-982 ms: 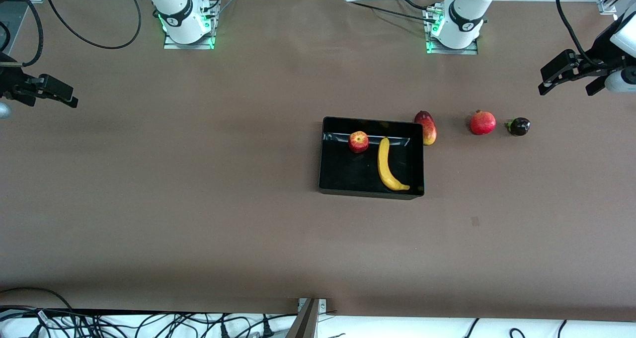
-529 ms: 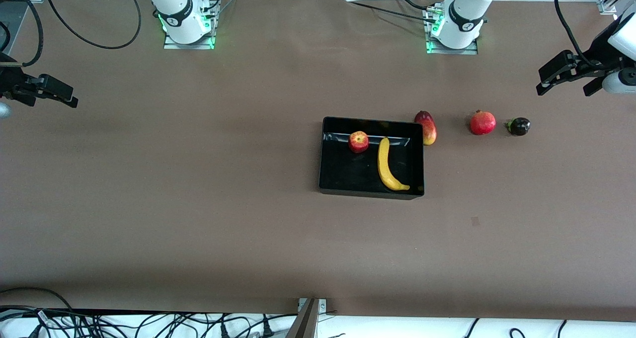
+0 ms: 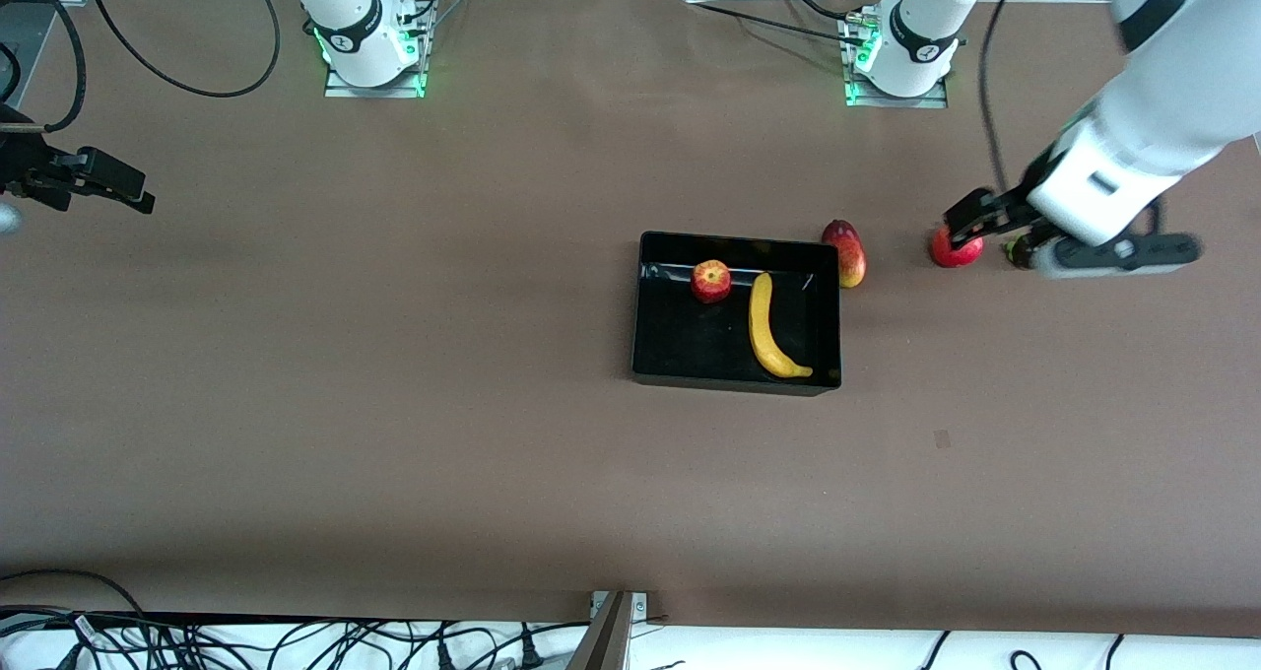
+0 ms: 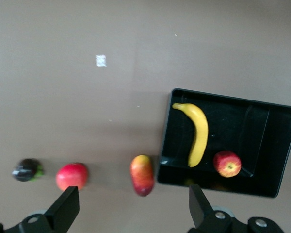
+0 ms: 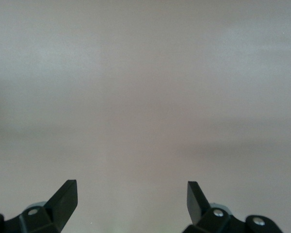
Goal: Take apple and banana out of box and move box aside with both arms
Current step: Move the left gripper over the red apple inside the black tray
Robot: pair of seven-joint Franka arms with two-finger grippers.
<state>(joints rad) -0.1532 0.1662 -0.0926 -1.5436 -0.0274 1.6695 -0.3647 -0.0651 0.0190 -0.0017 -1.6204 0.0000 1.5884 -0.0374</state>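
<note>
**Fruit in tray, left gripper over the pomegranate**

Apple (image 3: pixel 711 281) and banana (image 3: pixel 766 328) both lie inside the black tray (image 3: pixel 670 355), which stands on the brown table (image 3: pixel 394 404) toward the left arm's end. The apple rests close to the tray wall that is farther from the front camera. The banana lies beside it, on the side of the left arm's end, and its tip reaches near the tray wall nearer to the camera. The two fruits are close together, but I cannot tell if they touch.

Outside the tray, a mango (image 3: pixel 847 252) lies just beside the tray corner. A pomegranate (image 3: pixel 954 247) and a small dark purple fruit (image 3: pixel 1017 250) lie in a row more toward the left arm's end, and both are partly covered by the arm.

The left gripper (image 3: pixel 995 227) hangs over the pomegranate and the dark fruit. In the left wrist view its fingers (image 4: pixel 65 208) stand wide apart and hold nothing.

The right gripper (image 3: pixel 99 187) waits at the right arm's end of the table, well apart from the tray. Its fingers (image 5: pixel 65 199) are also spread apart and empty, with only bare table under them.
</note>
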